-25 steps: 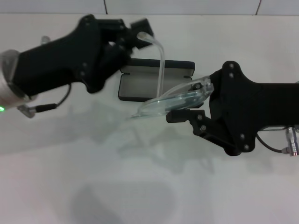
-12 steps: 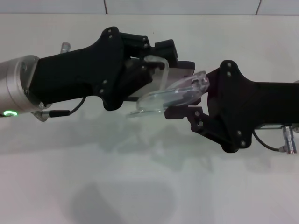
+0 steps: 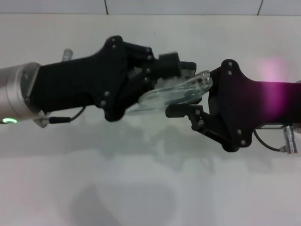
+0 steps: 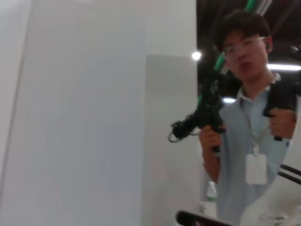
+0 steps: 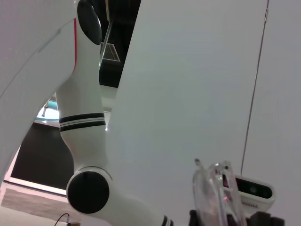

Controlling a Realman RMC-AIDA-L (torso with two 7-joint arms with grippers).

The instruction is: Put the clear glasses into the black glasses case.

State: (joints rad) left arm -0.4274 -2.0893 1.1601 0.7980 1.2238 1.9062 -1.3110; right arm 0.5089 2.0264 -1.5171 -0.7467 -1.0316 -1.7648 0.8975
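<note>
White table [image 3: 141, 188] — the black glasses case [image 3: 189, 68] lies on it, mostly hidden

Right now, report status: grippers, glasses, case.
Right gripper shut on the glasses, held above the table. Left gripper at the glasses' far side, grip unclear. Case mostly hidden behind left gripper; glasses not in yet.

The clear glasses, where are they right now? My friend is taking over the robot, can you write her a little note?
Right hand: shut on the clear glasses, holding them in the air.
Left hand: up against the glasses' far side; open or shut cannot be told.
Black glasses case: on the white table, mostly hidden behind the left hand.
Done: glasses picked up.
Left: put them into the case.
</note>
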